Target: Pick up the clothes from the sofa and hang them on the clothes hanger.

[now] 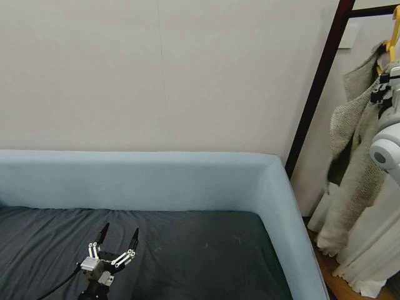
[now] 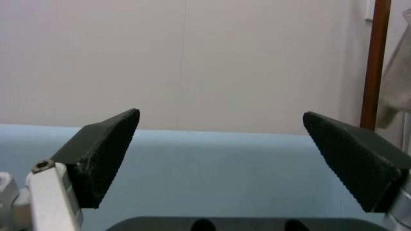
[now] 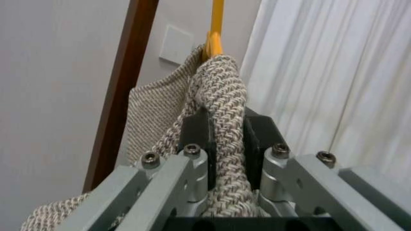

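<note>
No text, label, brand, number or sign can be read anywhere. The pale wall plate (image 3: 174,45) beside the dark rack post (image 3: 122,96) looks blank. The knitted garment (image 3: 222,96) carries no tag or lettering that can be made out.

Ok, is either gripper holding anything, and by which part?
Right gripper is shut on the knit sweater, pinching a rolled fold near the yellow hanger. Left gripper is open above the sofa, holding nothing.

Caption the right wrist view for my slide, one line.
The right gripper shut on a knitted sweater, holding it at the yellow hanger beside the brown rack pole.
</note>
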{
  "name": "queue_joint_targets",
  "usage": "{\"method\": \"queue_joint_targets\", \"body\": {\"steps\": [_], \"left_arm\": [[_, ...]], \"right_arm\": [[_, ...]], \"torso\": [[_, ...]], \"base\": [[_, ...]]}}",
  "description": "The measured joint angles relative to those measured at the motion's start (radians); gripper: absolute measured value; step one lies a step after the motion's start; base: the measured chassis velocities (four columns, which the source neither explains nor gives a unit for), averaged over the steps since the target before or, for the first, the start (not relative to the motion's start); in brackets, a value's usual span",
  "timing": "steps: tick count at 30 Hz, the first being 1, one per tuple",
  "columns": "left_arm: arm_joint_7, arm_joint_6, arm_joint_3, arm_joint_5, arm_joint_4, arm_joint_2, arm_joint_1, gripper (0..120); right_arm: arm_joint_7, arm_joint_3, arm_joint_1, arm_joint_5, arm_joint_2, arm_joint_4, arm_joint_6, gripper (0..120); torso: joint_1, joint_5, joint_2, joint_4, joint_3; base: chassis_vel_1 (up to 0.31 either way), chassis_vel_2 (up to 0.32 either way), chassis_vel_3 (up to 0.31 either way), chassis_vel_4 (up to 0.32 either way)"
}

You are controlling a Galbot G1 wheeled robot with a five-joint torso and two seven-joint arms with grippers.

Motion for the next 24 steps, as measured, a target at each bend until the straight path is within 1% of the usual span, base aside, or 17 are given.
{"method": "queue_joint_targets", "body": {"steps": [6,8,11,18,23,24], "left_arm": [[0.001,0.0,0.003,0.006,0.007,-0.005,0.0,100],[0.001,0.0,0.002,0.007,0.008,-0.005,0.0,100],[0.001,0.0,-0.003,0.007,0.014,-0.005,-0.002,100],[0.001,0.0,0.001,0.012,0.022,-0.015,-0.006,100],[0.001,0.002,0.011,0.021,0.025,-0.025,-0.013,100],[0.001,0.002,0.011,0.021,0.025,-0.025,-0.013,100]], "right_arm": [[-0.032,-0.072,0.086,-0.05,0.058,-0.089,0.015,10],[-0.034,-0.08,0.1,-0.053,0.066,-0.101,0.016,10],[-0.039,-0.114,0.162,-0.064,0.086,-0.136,0.02,10],[-0.052,-0.146,0.256,-0.068,0.106,-0.202,0.023,10],[-0.068,-0.205,0.351,-0.043,0.142,-0.298,0.025,10],[-0.068,-0.205,0.351,-0.043,0.142,-0.298,0.025,10]], "torso": [[0.0,0.0,0.0,0.0002,0.0],[0.0,0.0,0.0,0.0003,0.0],[0.0,-0.0001,0.0,0.0002,0.0],[0.0,-0.0001,0.0,0.0,0.0],[0.0,-0.0001,0.0,-0.0001,0.0],[0.0,-0.0001,0.0,-0.0001,0.0]], "base": [[0.0,0.0,0.0,0.0],[0.0,0.0,0.0,0.0],[0.0,0.0,0.0,0.0],[0.0,0.0,0.0,0.0],[0.0,0.0,0.0,0.0],[0.0,0.0,0.0,0.0]]}}
